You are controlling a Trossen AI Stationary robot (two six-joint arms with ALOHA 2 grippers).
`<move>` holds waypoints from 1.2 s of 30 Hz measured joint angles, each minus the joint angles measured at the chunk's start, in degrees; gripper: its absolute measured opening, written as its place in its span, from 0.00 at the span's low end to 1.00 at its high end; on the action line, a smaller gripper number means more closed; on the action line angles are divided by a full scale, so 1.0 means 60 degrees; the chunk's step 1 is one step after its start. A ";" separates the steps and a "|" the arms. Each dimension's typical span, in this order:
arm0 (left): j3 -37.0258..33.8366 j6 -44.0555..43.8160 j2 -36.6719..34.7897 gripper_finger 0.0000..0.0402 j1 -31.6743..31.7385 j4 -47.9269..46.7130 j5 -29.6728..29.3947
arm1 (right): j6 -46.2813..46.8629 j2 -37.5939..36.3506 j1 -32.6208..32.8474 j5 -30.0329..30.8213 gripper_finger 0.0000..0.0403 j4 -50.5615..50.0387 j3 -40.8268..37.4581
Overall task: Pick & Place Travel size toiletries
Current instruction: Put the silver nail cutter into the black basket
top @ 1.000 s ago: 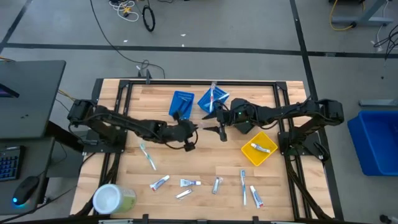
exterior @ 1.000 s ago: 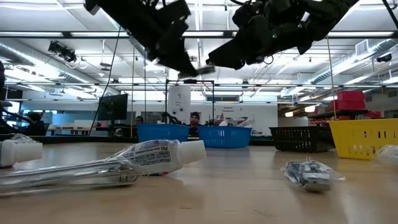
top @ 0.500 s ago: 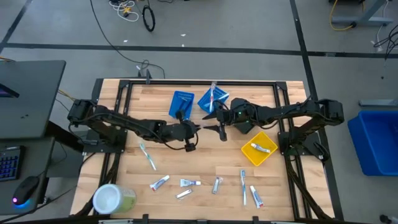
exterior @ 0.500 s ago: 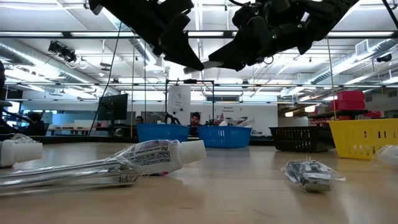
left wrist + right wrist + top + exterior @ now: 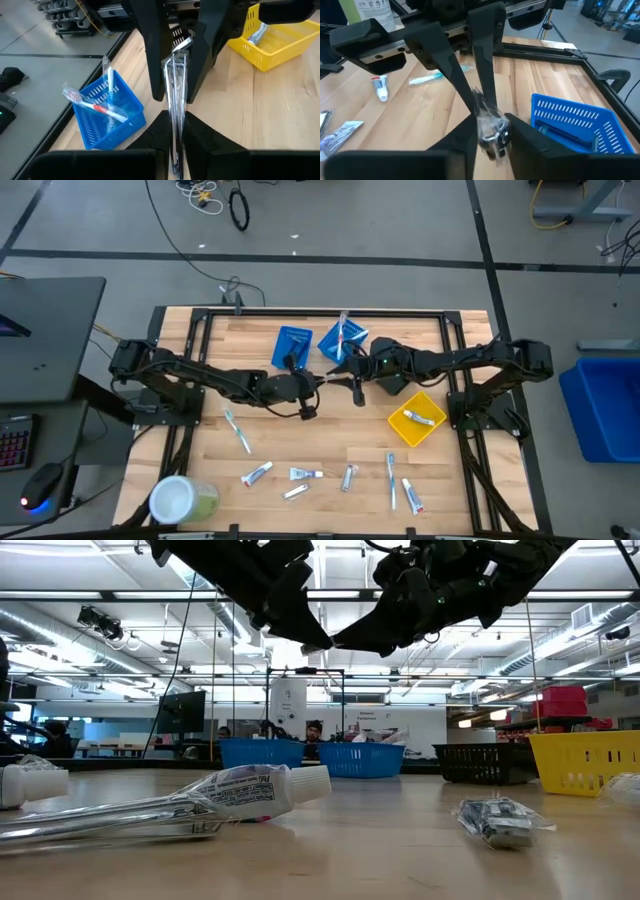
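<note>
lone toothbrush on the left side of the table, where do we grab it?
Mid-handle, straight down from above, fingers closing across its width. The toothbrush lies flat and diagonal on bare wood with nothing touching it. It is slim, so straddling the long axis should suit. The left gripper is the nearer one.

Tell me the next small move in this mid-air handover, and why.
Probably close the right gripper on the packet. The left gripper pinches one end of the clear packet above the table, while the right one's jaws stand apart on either side of its other end, not gripping. If the left let go first, the packet would likely drop.
</note>
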 joint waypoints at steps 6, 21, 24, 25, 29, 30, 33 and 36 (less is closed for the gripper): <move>-0.0001 0.0000 0.0000 0.13 0.0002 -0.0012 0.0034 | -0.0004 0.0000 0.0000 -0.0182 0.17 -0.0011 0.0000; -0.0008 -0.1054 0.0000 0.26 0.0013 -0.0098 -0.0196 | 0.0865 -0.0159 0.0004 0.0971 0.17 -0.1720 -0.0004; -0.0008 -0.1310 0.0000 0.28 0.0013 -0.0181 -0.0189 | 0.1236 -0.0593 0.0004 0.1588 0.17 -0.2955 -0.0004; -0.0008 -0.1367 0.0000 0.28 0.0013 -0.0179 -0.0189 | 0.1462 -0.0795 0.0004 0.1870 0.17 -0.3489 -0.0004; -0.0008 -0.1422 0.0000 0.29 0.0013 -0.0183 -0.0163 | 0.2789 -0.1767 0.0004 0.3017 0.17 -0.5537 -0.0004; -0.0008 -0.1435 0.0000 0.29 0.0013 -0.0183 -0.0159 | 0.3189 -0.2012 0.0004 0.3316 0.18 -0.6073 -0.0001; -0.0008 -0.1435 0.0000 0.29 0.0013 -0.0179 -0.0156 | 0.4840 -0.2614 0.0007 0.4029 0.18 -0.7974 0.0000; -0.0008 -0.1435 0.0000 0.29 0.0013 -0.0175 -0.0156 | 0.6522 -0.2875 0.0006 0.4915 0.18 -0.9798 0.0000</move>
